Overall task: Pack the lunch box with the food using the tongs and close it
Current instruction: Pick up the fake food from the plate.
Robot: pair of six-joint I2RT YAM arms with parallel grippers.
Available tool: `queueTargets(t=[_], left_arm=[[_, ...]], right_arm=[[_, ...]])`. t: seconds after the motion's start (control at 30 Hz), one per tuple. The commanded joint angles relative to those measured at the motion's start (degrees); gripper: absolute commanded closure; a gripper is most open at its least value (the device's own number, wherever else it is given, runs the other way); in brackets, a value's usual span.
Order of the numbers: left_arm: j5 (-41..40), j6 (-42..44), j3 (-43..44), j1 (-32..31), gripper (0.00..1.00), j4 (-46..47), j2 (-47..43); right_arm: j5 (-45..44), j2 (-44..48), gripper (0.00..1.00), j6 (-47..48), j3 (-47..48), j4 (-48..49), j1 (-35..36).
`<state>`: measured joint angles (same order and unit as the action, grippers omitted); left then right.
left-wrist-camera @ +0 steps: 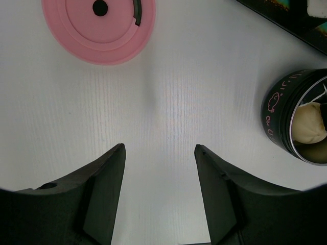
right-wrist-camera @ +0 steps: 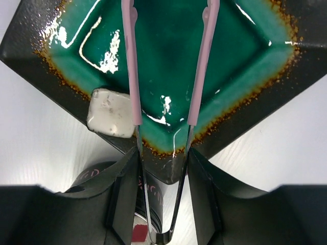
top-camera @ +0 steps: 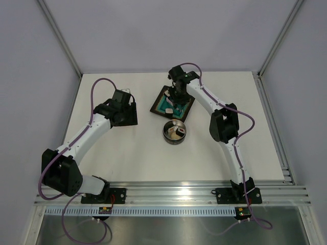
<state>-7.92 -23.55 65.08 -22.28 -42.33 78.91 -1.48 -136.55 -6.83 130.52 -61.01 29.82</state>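
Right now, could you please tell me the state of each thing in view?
lunch box: open, food inside.
lid: off, flat on the table.
tongs: held, arms apart.
left gripper: open, empty.
right gripper: shut on the tongs.
tray: one white cube on its rim, another at its back left corner.

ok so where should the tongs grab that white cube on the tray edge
Probably across its two flat opposite sides, from straight above: the white cube lies flat on the dark rim of the tray, sides bare, so the tongs can straddle it.
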Motion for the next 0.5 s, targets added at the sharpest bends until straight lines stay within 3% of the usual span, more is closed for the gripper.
queueTargets(t=[0.0, 0.47], left_arm=[[-1.48, 0.61, 0.93, 0.31, 0.39, 0.58, -0.25], [-1.04, 0.79, 2.24, 0.49, 0.4, 0.14, 0.27]], right_arm=[[-0.63, -1.35, 0.52, 1.47, 3.16, 1.33, 0.94], [-2.65, -4.77, 0.51, 0.94, 5.97, 2.3, 0.94]])
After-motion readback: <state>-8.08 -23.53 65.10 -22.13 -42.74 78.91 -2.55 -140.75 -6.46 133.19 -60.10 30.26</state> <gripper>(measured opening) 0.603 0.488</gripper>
